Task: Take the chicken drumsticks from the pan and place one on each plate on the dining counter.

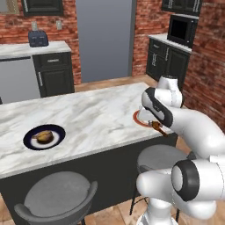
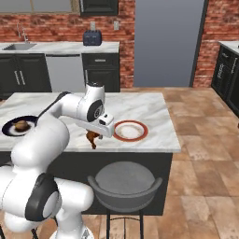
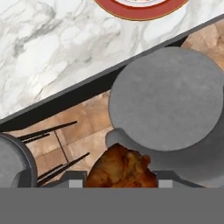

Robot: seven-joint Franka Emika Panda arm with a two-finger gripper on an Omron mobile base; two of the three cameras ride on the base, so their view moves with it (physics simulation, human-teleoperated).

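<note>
At the left of the dining counter we saw the navy-rimmed plate with the golden-tan drumstick lying on its white centre, so we judged that half of the job done. Moving right, the gripper hung just over the counter's near edge, its fingers clamped on the reddish-orange drumstick, which dangled beneath the hand, clear of the marble. We took it that the piece was carried high to pass the edge. Just to its right lay the red-rimmed plate, its centre bare, near the hand but apart from it. Below, the grey stool sat directly under the meat, where a dropped piece would land. Nothing stood between hand and plate.
</note>
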